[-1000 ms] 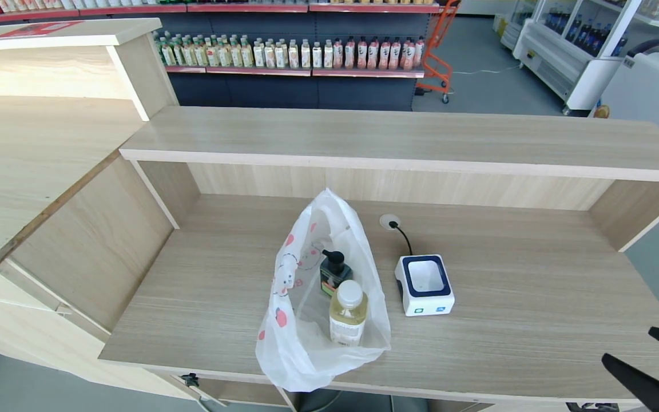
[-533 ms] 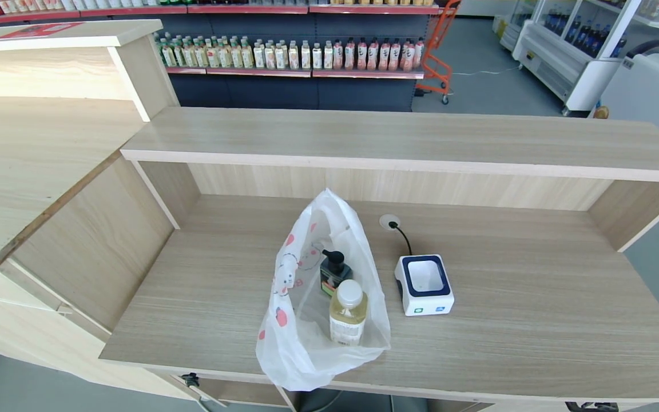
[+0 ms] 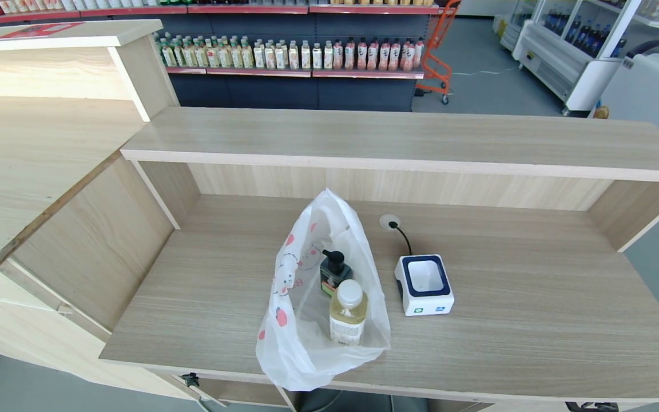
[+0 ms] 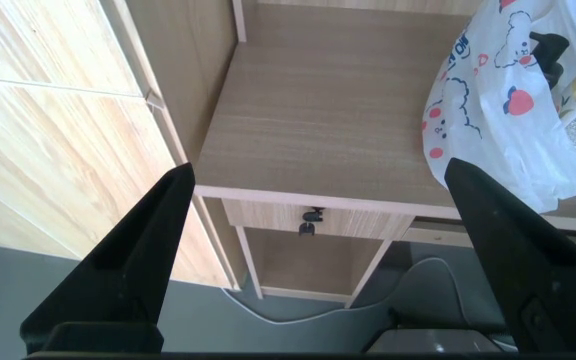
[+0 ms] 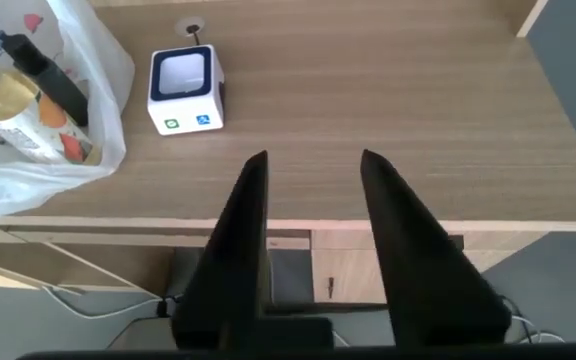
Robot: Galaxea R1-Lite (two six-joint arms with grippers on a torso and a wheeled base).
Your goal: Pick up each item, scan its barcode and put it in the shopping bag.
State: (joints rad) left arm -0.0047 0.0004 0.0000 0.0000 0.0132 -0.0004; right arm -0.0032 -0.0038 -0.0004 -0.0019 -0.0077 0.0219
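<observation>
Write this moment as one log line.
shopping bag: two bottles inside | scanner: free | left gripper: open, empty | right gripper: closing, empty

Yellow bottle (image 3: 348,313) and dark pump bottle (image 3: 334,271) upright inside open white shopping bag (image 3: 290,352)

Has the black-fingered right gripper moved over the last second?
Yes. The right gripper has drawn back toward the robot, off the near right corner of the wooden counter, where its fingers hung a second ago.

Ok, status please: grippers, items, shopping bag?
Left gripper open, empty. Right gripper closing, empty. Pump bottle and drink bottle inside shopping bag. Scanner beside bag, unobstructed.
</observation>
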